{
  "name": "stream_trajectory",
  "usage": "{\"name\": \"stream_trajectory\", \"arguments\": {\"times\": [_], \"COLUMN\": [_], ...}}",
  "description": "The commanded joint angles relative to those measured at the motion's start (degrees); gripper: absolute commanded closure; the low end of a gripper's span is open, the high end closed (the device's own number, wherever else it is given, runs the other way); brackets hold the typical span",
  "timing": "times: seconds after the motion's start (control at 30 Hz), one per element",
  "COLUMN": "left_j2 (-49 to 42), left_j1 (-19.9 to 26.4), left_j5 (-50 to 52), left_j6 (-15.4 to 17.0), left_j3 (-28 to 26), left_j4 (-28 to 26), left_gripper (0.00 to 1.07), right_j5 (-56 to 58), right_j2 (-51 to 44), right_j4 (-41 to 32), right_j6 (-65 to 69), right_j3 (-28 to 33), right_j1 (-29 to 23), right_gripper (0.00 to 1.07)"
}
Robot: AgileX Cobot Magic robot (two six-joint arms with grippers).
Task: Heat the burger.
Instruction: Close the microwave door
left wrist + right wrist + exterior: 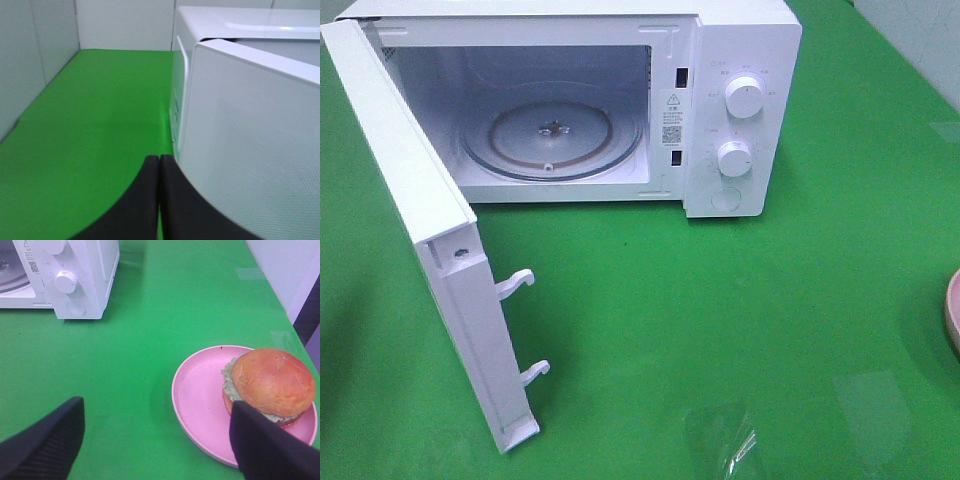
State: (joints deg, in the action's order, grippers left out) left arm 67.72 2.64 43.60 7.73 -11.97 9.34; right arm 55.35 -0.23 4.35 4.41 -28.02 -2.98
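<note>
— Microwave on the green table, door swung wide, glass turntable bare inside. Is the burger anywhere near it?

— Not yet. The burger sits on a pink plate well off to the right of the oven, toward the table's edge; from the high camera only a sliver of the plate's rim shows at the right border. It rests toward one side of the plate rather than the middle.

— And the arms?

— The right gripper hovers over the table just beside the plate, jaws spread wide and holding nothing. One fingertip overlaps the plate's rim and the burger's edge in its own camera, though I cannot tell whether it touches either. The left gripper is clenched tight on nothing, fingers pressed together, close alongside the outer face of the open door.

— So how much is done?

— By my reading, only the opening of the door. Lifting the plate or burger, setting it on the turntable, closing the door and turning the dials all appear to remain.
</note>
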Motion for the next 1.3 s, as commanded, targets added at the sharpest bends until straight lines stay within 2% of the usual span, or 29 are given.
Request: {"name": "stream_trajectory", "arguments": {"times": [0.03, 0.07, 0.23, 0.3, 0.4, 0.53, 0.6, 0.7, 0.77, 0.93, 1.13, 1.23, 1.3], "left_j2": [4.41, 7.79, 13.01, 16.33, 17.25, 20.63, 23.26, 23.84, 25.44, 26.59, 28.93, 29.74, 31.05], "left_j1": [0.17, 0.17, 0.17, 0.17, 0.17, -2.01, -6.42, -7.45, -10.77, -12.89, -18.96, -20.40, -22.80], "left_j5": [6.07, 8.54, 10.31, 10.26, 10.26, 10.14, 9.85, 9.85, 9.85, 10.03, 9.74, 9.34, 7.85], "left_j6": [3.78, 4.53, 4.53, 5.96, 6.53, 7.10, 5.39, 4.64, 1.55, 1.38, 0.06, 0.06, 0.00], "left_j3": [-0.74, -1.55, -3.95, -6.93, -7.73, -10.26, -11.80, -11.80, -11.97, -12.89, -15.93, -16.96, -19.54], "left_j4": [4.93, 9.00, 13.81, 19.02, 20.17, 20.34, 17.82, 15.93, 11.63, 10.37, 2.46, 2.29, 1.20], "left_gripper": [1.07, 1.07, 1.07, 1.07, 1.07, 1.07, 1.07, 1.07, 1.07, 1.07, 1.07, 1.07, 1.07], "right_j5": [-0.40, -0.40, -0.40, -0.40, -0.40, -0.40, -0.40, -0.40, -0.40, -0.40, -0.40, -0.40, -0.40], "right_j2": [-1.55, -1.55, -1.55, -1.55, -1.55, -1.55, -1.55, -1.55, -1.55, -1.55, -1.55, -1.55, -1.55], "right_j4": [-0.17, -0.17, -0.17, -0.17, -0.17, -0.17, -0.17, -0.17, -0.17, -0.17, -0.17, -0.17, -0.17], "right_j6": [0.23, 0.23, 0.23, 0.23, 0.23, 0.23, 0.17, 0.17, 0.17, 0.17, 0.23, 0.23, 0.23], "right_j3": [0.00, 0.00, 0.00, 0.00, 0.00, 0.00, 0.00, 0.00, 0.00, 0.00, 0.00, 0.00, 0.00], "right_j1": [0.29, 0.29, 0.29, 0.29, 0.29, 0.29, 0.29, 0.29, 0.29, 0.29, 0.29, 0.29, 0.29], "right_gripper": [0.32, 0.32, 0.32, 0.32, 0.32, 0.32, 0.32, 0.32, 0.32, 0.32, 0.32, 0.32, 0.32]}}
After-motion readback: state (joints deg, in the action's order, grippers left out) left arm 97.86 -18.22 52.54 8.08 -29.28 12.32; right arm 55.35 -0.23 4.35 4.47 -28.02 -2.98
